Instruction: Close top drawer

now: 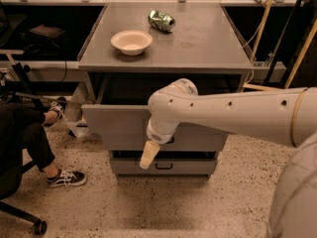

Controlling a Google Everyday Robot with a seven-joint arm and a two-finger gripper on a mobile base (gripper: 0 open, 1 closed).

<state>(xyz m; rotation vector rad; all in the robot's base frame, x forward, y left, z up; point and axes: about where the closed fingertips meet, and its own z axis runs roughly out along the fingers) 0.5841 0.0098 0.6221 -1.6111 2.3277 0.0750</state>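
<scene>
under the grey table top point(198, 48) the top drawer point(116, 128) stands pulled out toward the near side, its tall flat front panel well forward of the cabinet frame, with a dark gap showing between the panel's upper edge and the table top. the drawer's front runs nearly the full width of the cabinet.

the robot's white arm point(237, 114) reaches in from the right and crosses in front of the drawer's right half. its rounded wrist sits against the middle of the front panel and covers most of the spot where the black handle is (only a sliver of black shows beside it). the gripper point(149, 154) hangs from that wrist as a pale tan tip, pointing down and a little to the left, its end below the panel's lower edge and in front of the lower drawer point(198, 167). whether the gripper is open or closed i cannot tell from where i stand, nor whether it touches the panel.

the lower drawer is pushed in, and its small black handle point(163, 165) shows just right of the gripper's tip.

on the table top a shallow cream bowl point(132, 41) sits toward the left, and a crushed green can point(161, 20) lies on its side farther back, just right of the bowl.

at the left a seated person's leg in dark trousers ends in a black-and-white sneaker point(67, 177) on the speckled floor point(148, 207), with a chair castor point(38, 227) near the corner.
</scene>
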